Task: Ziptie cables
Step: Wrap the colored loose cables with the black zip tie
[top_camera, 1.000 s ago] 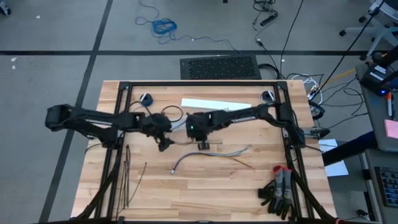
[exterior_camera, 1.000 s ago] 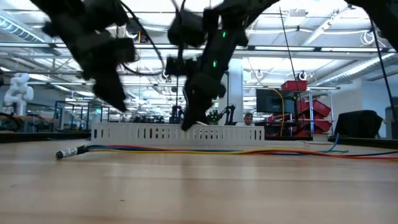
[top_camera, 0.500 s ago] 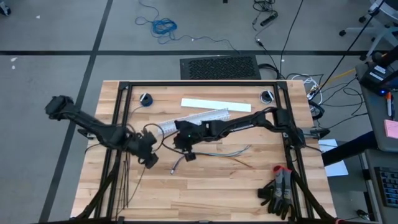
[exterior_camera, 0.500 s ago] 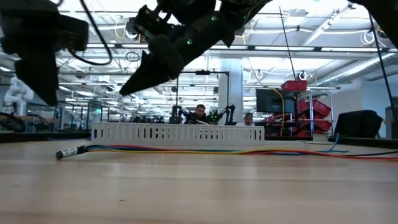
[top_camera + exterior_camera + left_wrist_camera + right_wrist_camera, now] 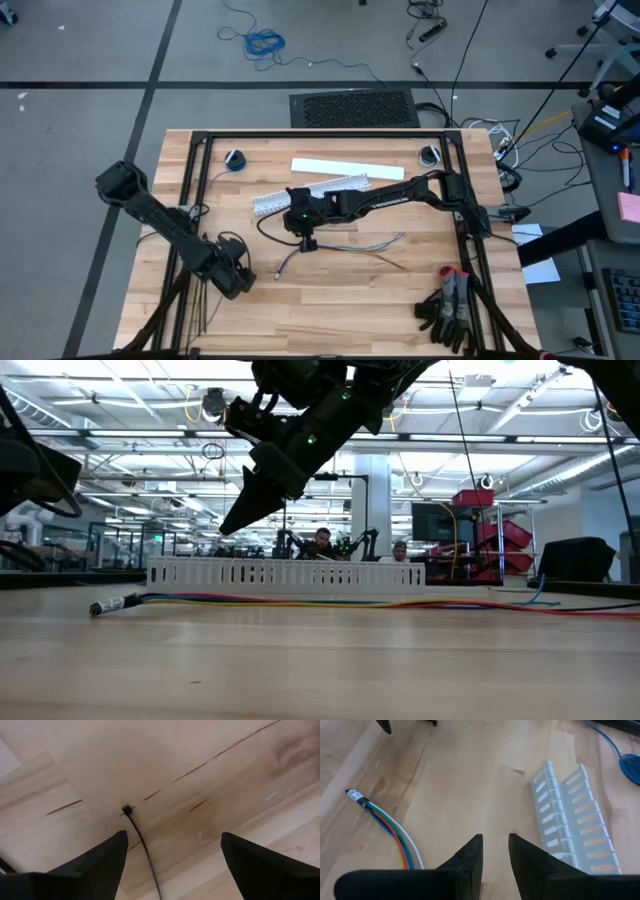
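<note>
1. So, table (image 5: 400,300) first: wood top, both arms over it, nothing held by either one.
2. Duct (image 5: 310,193) is lying toward the far side, just behind my right gripper (image 5: 309,243).
3. Cables (image 5: 345,247) are loose mid-table, dark tip pointing at the left arm. They're not bundled, not tied.
4. Right gripper hangs just above the cables, near the duct. Fingers are a narrow gap apart, empty.
5. Left gripper (image 5: 237,279) is down at the near left of the table, over the zipties (image 5: 205,290). Fingers are spread wide, with one ziptie (image 5: 142,847) running up between them, head end out front.
6. What worries me: that ziptie is thin and flat on the wood, so if I close too high the fingers could skate over it or flick it away. Several strips lie close together too, so I might pinch two.
7. Other risk: the right gripper coming down off-centre would catch only some wires and fan the rest out, or nudge the duct.
8. Labels: a small pale tag sits by the cables' tip in the right wrist view, too small to read. No other writing I can make out.
</note>
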Robot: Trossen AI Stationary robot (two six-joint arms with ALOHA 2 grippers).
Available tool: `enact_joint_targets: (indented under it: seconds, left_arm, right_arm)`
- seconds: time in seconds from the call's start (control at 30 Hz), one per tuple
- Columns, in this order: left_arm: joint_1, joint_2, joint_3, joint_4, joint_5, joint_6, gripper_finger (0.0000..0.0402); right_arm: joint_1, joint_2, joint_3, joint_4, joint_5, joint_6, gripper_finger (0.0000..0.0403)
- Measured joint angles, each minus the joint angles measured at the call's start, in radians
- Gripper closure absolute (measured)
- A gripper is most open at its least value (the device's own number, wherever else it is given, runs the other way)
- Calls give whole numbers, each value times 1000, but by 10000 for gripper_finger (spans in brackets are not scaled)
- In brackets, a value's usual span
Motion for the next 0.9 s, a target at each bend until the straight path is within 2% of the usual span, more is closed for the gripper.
enact_joint_targets:
  seconds: [0.1, 0.2, 0.37, 0.6, 0.77, 0.9]
  left_arm:
    - [-3, 44, 3, -2, 11, -1, 86]
    - [-2, 50, 3, -8, 20, 5, 109]
    - [18, 45, -1, -38, 40, 8, 190]
    - [68, 46, -2, -66, 57, 113, 314]
    - [85, 47, -3, -55, 14, 206, 365]
    - [115, 48, 2, -56, -12, 335, 397]
  right_arm:
    - [1, 0, 0, 3, -2, 0, 316]
    - [2, 0, 0, -6, -6, 0, 317]
    - [3, 0, -27, 0, -6, 23, 317]
    - [4, 0, -103, 58, -6, 117, 317]
    - [4, 0, -132, 89, 9, 172, 321]
    - [20, -1, -135, 73, 112, 195, 338]
